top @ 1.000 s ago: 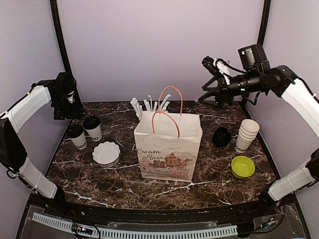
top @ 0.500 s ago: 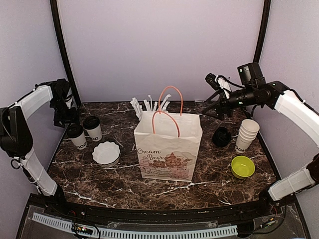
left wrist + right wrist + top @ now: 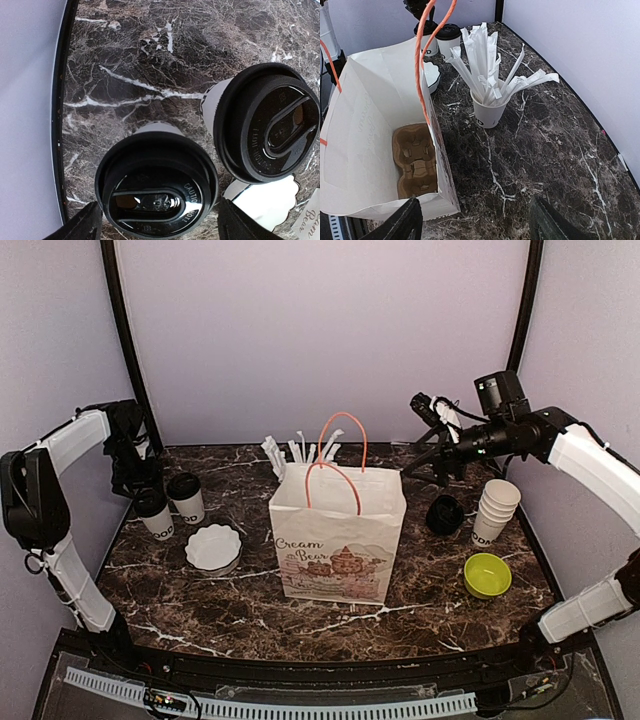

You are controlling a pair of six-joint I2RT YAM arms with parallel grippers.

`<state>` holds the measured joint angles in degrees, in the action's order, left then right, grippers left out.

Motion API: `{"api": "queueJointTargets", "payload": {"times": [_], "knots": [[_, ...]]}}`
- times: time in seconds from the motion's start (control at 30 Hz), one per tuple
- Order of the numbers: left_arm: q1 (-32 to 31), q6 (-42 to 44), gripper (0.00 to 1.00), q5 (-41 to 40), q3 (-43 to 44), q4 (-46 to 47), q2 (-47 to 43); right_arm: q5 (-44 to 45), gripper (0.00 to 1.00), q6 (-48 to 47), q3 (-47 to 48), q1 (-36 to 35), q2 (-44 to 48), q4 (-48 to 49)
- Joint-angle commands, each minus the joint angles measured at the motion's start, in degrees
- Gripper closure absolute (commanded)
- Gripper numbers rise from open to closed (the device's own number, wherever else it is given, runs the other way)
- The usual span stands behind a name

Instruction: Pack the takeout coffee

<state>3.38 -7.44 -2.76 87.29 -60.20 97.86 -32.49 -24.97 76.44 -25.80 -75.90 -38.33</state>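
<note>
At the far left of the marble table, the left gripper hangs directly over the two takeout coffees, which stand touching or nearly so. Its wrist camera looks straight down on the nearer coffee cup. The black lid sits between the two fingers, and the jaws stand wide apart, one on each side of the rim. Only the finger ends show at the bottom edge, so contact with the lid cannot be judged. The second coffee cup stands just beside, outside the jaws. Both lids hide most of the white walls, and the lettering is only partly readable from above.

Just right of the cups lies a white scalloped dish. At the centre, a paper bag stands upright and open, with a brown cup carrier on its floor. Behind it, a cup of wrapped straws is mostly hidden from the top camera.

Right of the bag sits a small black object, too dark to identify. A stack of white cups and a green bowl stand beside it. Above them the right gripper hovers in the air, its jaws spread and empty, well away from both coffees.
</note>
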Motion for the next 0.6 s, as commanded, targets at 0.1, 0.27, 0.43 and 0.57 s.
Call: {"api": "queueJointTargets", "payload": {"times": [0.1, 0.27, 0.43, 0.57], "knots": [[0.1, -0.4, 0.18, -2.8, 1.3, -3.5, 0.3, -2.1, 0.27, -0.8, -0.7, 0.1, 0.6, 1.7], [0.1, -0.3, 0.17, -1.1, 1.1, -3.4, 1.1, -2.5, 0.27, -1.0, -0.9, 0.1, 0.7, 1.7], [0.0, -0.3, 0.17, -0.2, 1.2, -3.6, 2.5, -2.6, 0.27, -1.1, -1.1, 0.1, 1.0, 1.6], [0.0, -0.1, 0.17, 0.2, 1.2, -3.4, 2.9, -2.7, 0.27, -1.2, -1.2, 0.1, 0.8, 1.6]]}}
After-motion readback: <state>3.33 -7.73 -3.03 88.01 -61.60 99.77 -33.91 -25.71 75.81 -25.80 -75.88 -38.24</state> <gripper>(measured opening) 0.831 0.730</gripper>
